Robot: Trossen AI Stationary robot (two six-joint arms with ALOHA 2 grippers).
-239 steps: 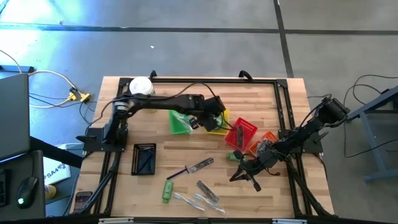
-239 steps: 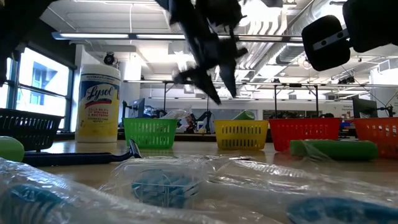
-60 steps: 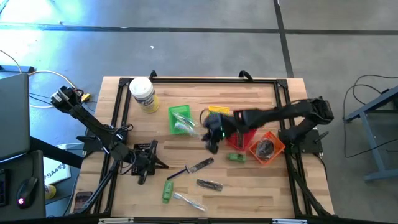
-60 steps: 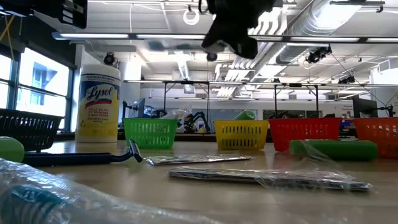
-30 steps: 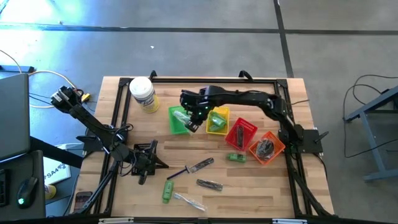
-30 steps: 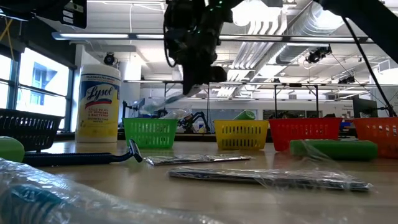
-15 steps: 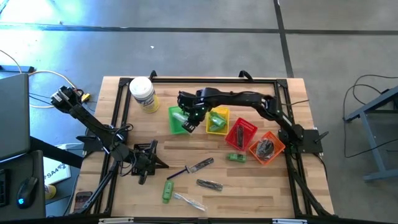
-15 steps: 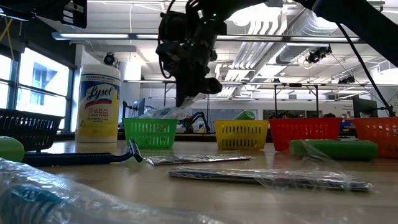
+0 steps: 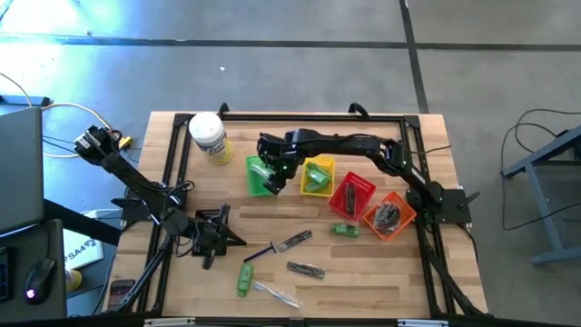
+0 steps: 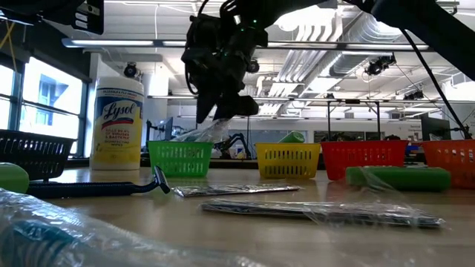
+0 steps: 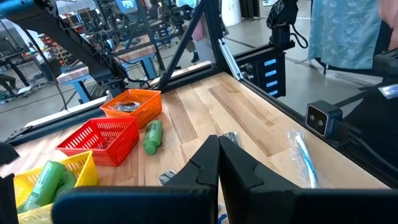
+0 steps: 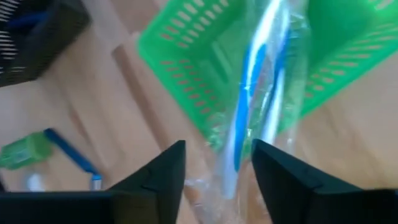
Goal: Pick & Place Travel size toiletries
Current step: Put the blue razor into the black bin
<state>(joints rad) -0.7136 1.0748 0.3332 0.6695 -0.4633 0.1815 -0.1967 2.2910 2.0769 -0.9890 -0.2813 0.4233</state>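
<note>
My right gripper [image 9: 272, 176] hangs open over the green basket [image 9: 261, 178], pointing steeply down. A clear packet with a blue toothbrush [image 12: 252, 118] reaches from between the parted fingers down into that basket; in the low view the packet [image 10: 199, 134] sticks up above the green basket's rim [image 10: 178, 148]. My left gripper [image 11: 218, 163] is shut on nothing and waits by the black basket [image 9: 210, 232] at the table's left. On the near part of the table lie a blue razor [image 9: 261, 252], a green bottle [image 9: 243, 277], grey packets [image 9: 305, 270] and another clear packet [image 9: 275, 292]. My right gripper stands with its open fingers [image 12: 158, 177] on either side of the packet's upper end [image 12: 227, 177], coming from above. I cannot tell whether a finger touches the packet. The packet's lower part lies in the green basket.
Yellow [image 9: 316, 176], red [image 9: 352, 194] and orange [image 9: 390, 214] baskets stand in a row to the right of the green one; a green tube [image 9: 343, 229] lies near them. A white jar with a yellow label [image 9: 209, 136] stands at the far left.
My right gripper has sunk a little toward the green basket, tipping further down, and has opened. The clear packet, which hung from its fingers above the basket, now reaches down into the basket.
</note>
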